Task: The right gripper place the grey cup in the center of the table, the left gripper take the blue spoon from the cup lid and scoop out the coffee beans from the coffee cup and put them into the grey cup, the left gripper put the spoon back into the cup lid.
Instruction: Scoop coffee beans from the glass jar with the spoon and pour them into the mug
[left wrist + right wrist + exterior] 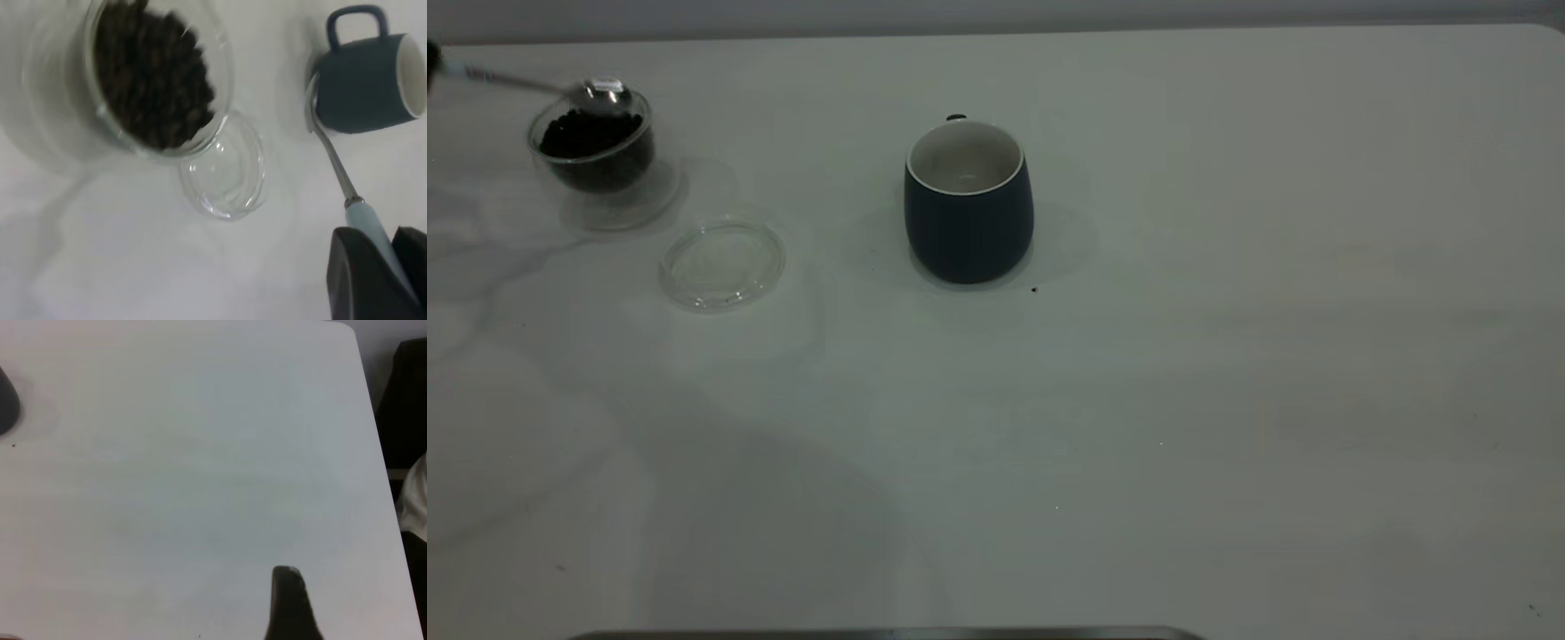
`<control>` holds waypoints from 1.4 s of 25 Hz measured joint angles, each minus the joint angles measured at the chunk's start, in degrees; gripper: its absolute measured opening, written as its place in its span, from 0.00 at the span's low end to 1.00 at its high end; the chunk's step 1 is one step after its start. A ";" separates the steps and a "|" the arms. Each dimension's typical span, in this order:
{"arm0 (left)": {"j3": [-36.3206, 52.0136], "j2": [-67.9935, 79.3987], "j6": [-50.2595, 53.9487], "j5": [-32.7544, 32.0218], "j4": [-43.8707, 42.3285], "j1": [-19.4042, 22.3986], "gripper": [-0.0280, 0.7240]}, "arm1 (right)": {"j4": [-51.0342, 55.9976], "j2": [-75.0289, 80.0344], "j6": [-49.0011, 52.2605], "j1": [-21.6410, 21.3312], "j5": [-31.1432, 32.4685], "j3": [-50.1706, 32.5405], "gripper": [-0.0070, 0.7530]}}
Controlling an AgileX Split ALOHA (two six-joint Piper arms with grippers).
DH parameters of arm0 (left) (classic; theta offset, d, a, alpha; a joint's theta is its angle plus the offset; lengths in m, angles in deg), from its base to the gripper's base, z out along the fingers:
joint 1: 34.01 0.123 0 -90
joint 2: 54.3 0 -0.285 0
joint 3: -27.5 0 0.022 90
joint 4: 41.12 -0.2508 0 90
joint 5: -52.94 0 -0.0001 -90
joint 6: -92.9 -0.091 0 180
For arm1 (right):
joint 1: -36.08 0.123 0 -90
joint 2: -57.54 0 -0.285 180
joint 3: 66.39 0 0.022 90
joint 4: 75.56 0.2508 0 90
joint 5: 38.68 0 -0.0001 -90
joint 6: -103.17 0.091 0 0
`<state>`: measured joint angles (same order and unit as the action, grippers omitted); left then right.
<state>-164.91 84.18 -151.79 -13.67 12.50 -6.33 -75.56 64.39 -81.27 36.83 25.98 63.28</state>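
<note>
You have open table (pixel 1272 356) across the whole right and lower frame. At upper left, the coffee cup (pixel 594 151) and cup lid (pixel 722 264) crowd together; the grey cup (pixel 968 203) stands alone at upper centre.

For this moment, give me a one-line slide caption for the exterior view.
Blue spoon poised over the bean-filled coffee cup; cup lid empty, grey cup waiting mid-table.
</note>
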 joint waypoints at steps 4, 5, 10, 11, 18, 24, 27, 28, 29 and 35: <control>0.00 -1.90 -6.06 -0.16 -0.79 0.00 0.20 | 0.00 0.00 0.00 0.00 0.00 0.00 0.62; 0.00 -1.90 -7.89 -0.16 -1.21 0.00 0.20 | 0.00 0.00 0.00 0.00 0.00 0.00 0.62; 0.00 -1.90 -12.59 5.12 -1.78 0.00 0.20 | 0.00 0.00 0.00 0.00 0.00 0.00 0.62; 0.00 -1.90 -12.96 6.49 -1.84 0.00 0.20 | 0.00 0.00 0.00 0.00 0.00 0.00 0.62; 0.00 -1.90 -15.36 10.97 -1.79 0.00 0.20 | 0.00 0.00 0.00 0.00 0.00 0.00 0.62; 0.00 0.82 -16.09 12.35 -0.92 0.00 0.20 | 0.00 0.00 0.00 0.00 0.00 0.00 0.62; 0.00 2.83 -17.37 12.74 1.77 0.00 0.20 | 0.00 0.00 0.00 0.00 0.00 0.00 0.62; 0.00 3.26 -17.85 13.01 2.95 0.00 0.20 | 0.00 0.00 0.00 0.00 0.00 0.00 0.62; 0.05 3.48 -18.40 13.32 3.96 0.00 0.20 | 0.00 0.00 0.00 0.00 0.00 0.00 0.62; 0.05 3.72 -18.44 14.73 5.27 -0.12 0.20 | 0.00 0.00 0.00 0.00 0.00 0.00 0.62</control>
<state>-164.86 87.89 -170.23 1.06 17.77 -6.45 -75.56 64.39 -81.27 36.83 25.98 63.28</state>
